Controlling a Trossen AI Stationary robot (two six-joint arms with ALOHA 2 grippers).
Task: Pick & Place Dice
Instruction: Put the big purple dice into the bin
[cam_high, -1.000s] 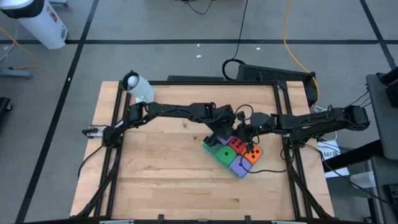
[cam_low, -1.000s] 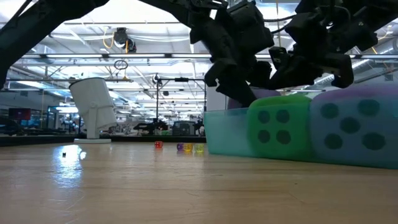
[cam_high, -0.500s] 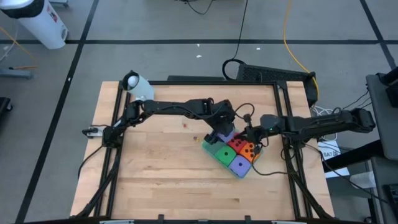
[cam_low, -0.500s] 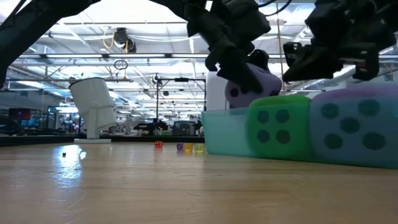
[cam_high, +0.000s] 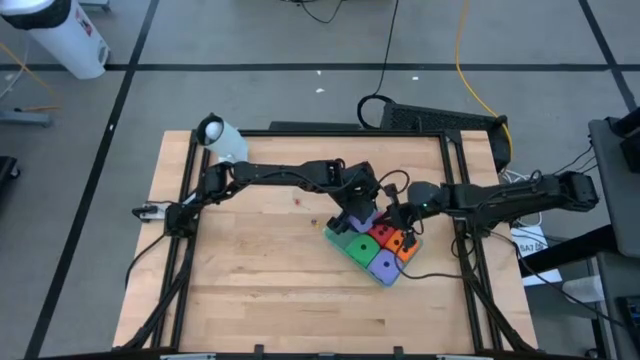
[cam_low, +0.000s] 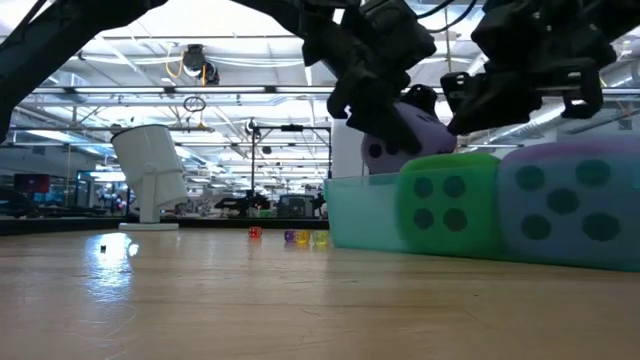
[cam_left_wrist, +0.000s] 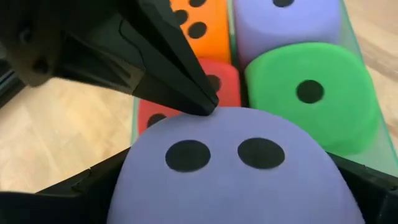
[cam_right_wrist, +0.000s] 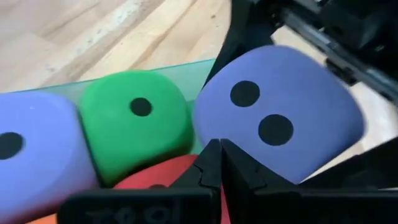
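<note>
Your left gripper (cam_high: 357, 219) sits over the far end of the green tray (cam_high: 338, 236), near the middle of the table (cam_high: 250, 270), and its jaws are spread wide around a purple-blue die (cam_left_wrist: 233, 171), gripping it at both flanks. That die shows a two-pip face in both wrist views and is raised above the others, as the low view shows (cam_low: 405, 140). Your right gripper (cam_high: 405, 226) comes in from the right side with its jaws clenched together; in the left wrist view their tip (cam_left_wrist: 202, 102) touches the top edge of the held die, just above the red die (cam_left_wrist: 221, 93).

Four dice lie in the tray. The green die (cam_high: 360, 245) is next to the held one, the red die (cam_high: 379, 233) is beside it, the orange die (cam_high: 403, 247) is partly hidden under your right gripper, and the second purple-blue die (cam_high: 383, 264) fills the near end. In the low view the green die (cam_low: 448, 204) and second purple-blue die (cam_low: 568, 205) stand side by side, touching.

A white cylindrical object (cam_high: 224, 139) stands at the far left corner of the table.
</note>
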